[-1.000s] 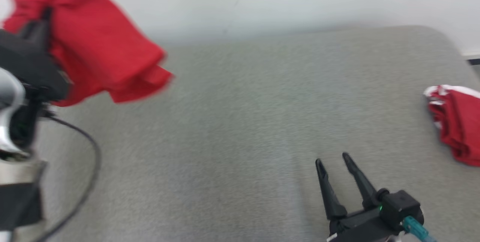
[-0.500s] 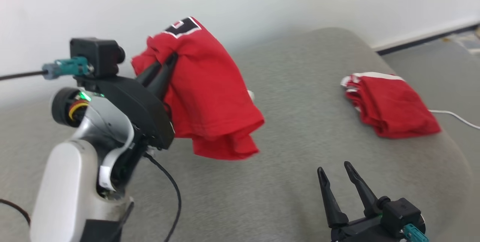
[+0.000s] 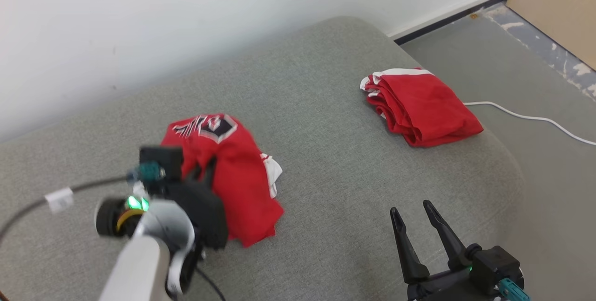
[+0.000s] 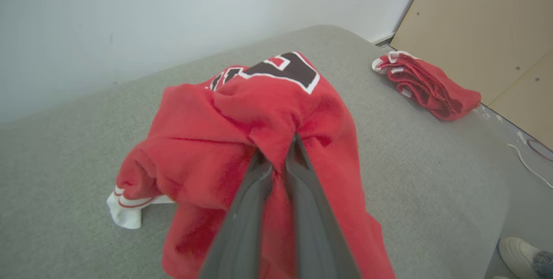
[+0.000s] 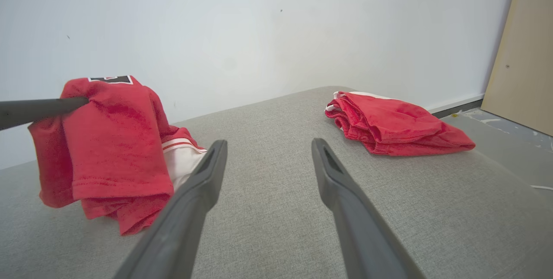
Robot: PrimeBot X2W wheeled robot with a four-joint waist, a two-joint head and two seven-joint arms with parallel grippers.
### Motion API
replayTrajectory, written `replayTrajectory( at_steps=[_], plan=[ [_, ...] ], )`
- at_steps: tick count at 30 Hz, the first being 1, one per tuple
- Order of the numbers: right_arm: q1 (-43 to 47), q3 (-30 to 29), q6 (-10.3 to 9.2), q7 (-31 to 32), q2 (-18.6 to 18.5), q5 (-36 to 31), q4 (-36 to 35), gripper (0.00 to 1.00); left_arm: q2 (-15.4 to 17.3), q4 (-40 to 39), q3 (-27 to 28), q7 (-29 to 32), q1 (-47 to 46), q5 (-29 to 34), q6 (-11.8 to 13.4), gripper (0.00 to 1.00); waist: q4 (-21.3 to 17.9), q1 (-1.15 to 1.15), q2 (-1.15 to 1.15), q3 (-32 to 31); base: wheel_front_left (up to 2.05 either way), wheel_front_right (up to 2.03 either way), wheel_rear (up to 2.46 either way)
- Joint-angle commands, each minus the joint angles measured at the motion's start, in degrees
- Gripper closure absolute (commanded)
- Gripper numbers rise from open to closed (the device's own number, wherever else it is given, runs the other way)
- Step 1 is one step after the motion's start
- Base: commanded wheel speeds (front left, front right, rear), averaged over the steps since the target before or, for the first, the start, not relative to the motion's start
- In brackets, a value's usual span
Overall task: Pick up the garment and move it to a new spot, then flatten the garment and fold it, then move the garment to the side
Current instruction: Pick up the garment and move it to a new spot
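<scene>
The garment (image 3: 233, 175) is a crumpled red jersey with a black-and-white print and white trim. It hangs from my left gripper (image 3: 206, 167), and its lower folds rest on the grey cushion (image 3: 335, 161). In the left wrist view the left gripper (image 4: 278, 147) is shut on a pinch of the garment (image 4: 242, 119) near its top. My right gripper (image 3: 412, 212) stands open and empty at the lower right, well clear of the cloth. In the right wrist view the open right gripper (image 5: 268, 145) points between the garment (image 5: 112, 141) and a folded pile.
A second red garment (image 3: 421, 105) lies folded near the cushion's right edge; it also shows as the folded pile (image 5: 389, 123). A white cable (image 3: 531, 117) runs over the floor beyond it. A tan board (image 3: 558, 7) leans at the far right. A shoe (image 4: 522, 251) stands by the cushion.
The head camera has swung right and down. My left arm has come down with the garment, whose lower part now touches the cushion. The right gripper has stayed open and moved to the right.
</scene>
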Motion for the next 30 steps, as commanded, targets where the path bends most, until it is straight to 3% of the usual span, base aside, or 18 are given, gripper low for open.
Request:
replayTrajectory(
  at_steps=[1,3,4,5,6,12,20,30],
  plan=[
    [0.12,-0.10,-0.14,-0.02,0.03,0.18,-0.02,0.00,-0.18,2.26,-0.28,-1.89,1.60,0.69,0.41,1.00,-0.36,0.00,0.00,0.66,0.00,0.00,0.00],
    [0.30,-0.08,-0.14,-0.02,-0.21,0.11,0.16,0.00,-1.05,5.65,-1.08,-5.25,2.47,1.21,0.63,1.00,0.19,0.00,0.00,0.55,0.00,0.00,0.00],
    [0.36,-0.18,-0.14,-0.02,-0.36,0.11,0.22,0.00,-1.31,7.45,-1.44,-7.04,2.88,1.37,0.84,0.87,0.59,0.00,0.00,0.44,0.00,0.00,0.00],
    [0.38,-0.02,-0.14,-0.02,-0.52,0.10,0.34,0.00,-1.39,9.22,-1.74,-8.90,3.26,1.94,0.90,0.48,0.92,0.00,0.00,0.32,0.00,0.00,0.00],
    [0.44,-0.10,-0.14,-0.02,-0.66,0.10,0.38,0.00,-1.62,11.09,-2.06,-10.50,3.59,2.00,0.97,0.00,1.40,0.00,0.00,0.14,0.00,0.00,0.00],
    [1.35,-1.04,-0.14,-0.02,-1.58,0.02,0.31,0.00,-3.18,16.39,-2.88,-19.88,4.19,-0.21,1.56,0.00,5.13,0.00,0.00,-0.98,0.00,0.00,0.00],
    [3.05,-3.85,-0.14,-0.02,-1.97,-0.80,-0.29,0.00,-3.37,14.20,-1.96,-34.73,8.80,-0.59,2.95,0.00,10.83,0.00,0.00,-2.83,0.00,0.00,0.00],
    [4.39,-8.19,-0.14,-0.02,-3.55,-1.64,-0.66,0.00,-2.47,-0.21,5.17,-37.62,21.88,4.93,4.86,0.00,17.20,0.00,0.00,-4.62,0.00,0.00,0.00]
  ],
)
